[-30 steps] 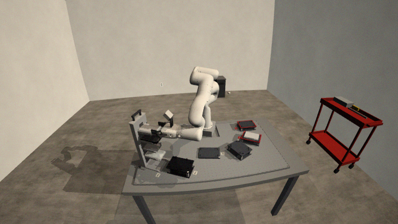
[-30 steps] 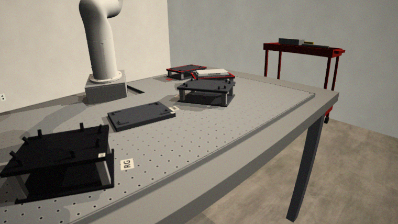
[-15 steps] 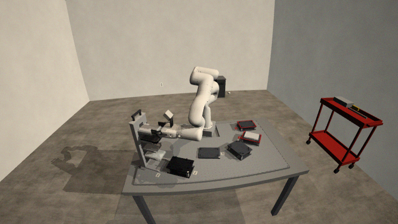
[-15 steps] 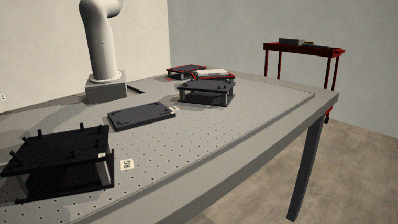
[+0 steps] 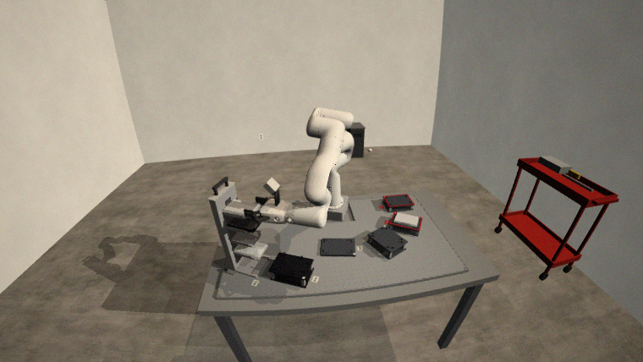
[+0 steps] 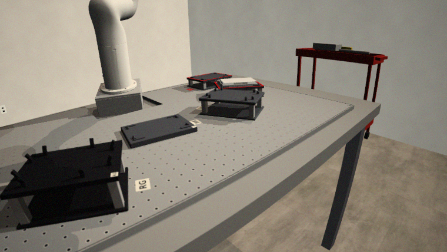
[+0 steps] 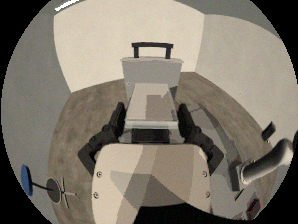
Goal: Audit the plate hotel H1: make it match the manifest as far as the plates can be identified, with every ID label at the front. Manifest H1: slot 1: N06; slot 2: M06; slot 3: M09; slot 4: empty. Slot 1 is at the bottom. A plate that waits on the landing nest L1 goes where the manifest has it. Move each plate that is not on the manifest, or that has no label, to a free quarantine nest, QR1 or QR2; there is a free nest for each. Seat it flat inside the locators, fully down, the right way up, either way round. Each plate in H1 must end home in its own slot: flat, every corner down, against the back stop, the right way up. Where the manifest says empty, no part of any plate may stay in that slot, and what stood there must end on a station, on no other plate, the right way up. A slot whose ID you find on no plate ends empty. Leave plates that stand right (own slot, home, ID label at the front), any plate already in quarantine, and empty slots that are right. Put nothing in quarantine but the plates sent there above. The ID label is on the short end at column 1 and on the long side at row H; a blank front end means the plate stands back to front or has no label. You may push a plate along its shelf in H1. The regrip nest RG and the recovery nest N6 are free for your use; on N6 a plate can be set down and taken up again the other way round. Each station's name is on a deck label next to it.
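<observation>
Two red-rimmed nests (image 5: 398, 201), three dark nests (image 5: 337, 246), one cart (image 5: 568, 183), one arm (image 5: 327, 148).

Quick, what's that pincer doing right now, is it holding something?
Pincer: closed on a pale plate in the upper part of the plate hotel.

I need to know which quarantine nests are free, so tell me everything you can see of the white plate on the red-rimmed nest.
The white plate is a flat, pale rectangular slab with a faintly ribbed top, lying level inside a red-rimmed nest, the nearer of two. It looks seated, the right way up as far as shows. Nothing else touches it; no label is readable. The other red-rimmed nest holds nothing.
</observation>
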You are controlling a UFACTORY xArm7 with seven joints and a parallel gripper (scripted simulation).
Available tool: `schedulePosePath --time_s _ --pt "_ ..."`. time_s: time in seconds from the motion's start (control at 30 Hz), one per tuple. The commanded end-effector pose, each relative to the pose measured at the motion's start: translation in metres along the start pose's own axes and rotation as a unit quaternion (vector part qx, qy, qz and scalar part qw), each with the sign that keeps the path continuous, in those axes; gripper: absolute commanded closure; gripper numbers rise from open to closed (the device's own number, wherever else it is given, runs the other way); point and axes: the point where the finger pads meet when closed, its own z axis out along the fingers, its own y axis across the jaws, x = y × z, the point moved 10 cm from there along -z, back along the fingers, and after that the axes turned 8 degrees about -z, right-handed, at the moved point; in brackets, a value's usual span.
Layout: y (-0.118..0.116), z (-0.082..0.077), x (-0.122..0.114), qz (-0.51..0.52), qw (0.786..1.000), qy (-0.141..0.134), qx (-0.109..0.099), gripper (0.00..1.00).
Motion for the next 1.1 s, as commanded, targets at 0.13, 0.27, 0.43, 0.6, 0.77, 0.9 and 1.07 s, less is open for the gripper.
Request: schedulePosePath --time_s 0.13,0.27,0.43,0.6,0.77,0.9,1.07 --pt "0.0 0.0 0.001 0.002 1.0 0.0 0.0 1.0" --pt "0.0 0.0 0.001 0.002 1.0 0.0 0.0 1.0" --pt "0.0 0.0 0.002 0.002 1.0 0.0 0.0 1.0" --pt "0.0 0.0 0.002 0.002 1.0 0.0 0.0 1.0" --pt "0.0 0.0 0.002 0.002 1.0 0.0 0.0 1.0" --pt "0.0 -0.007 0.002 0.002 1.0 0.0 0.0 1.0" --pt "0.0 -0.015 0.002 0.002 1.0 0.0 0.0 1.0"
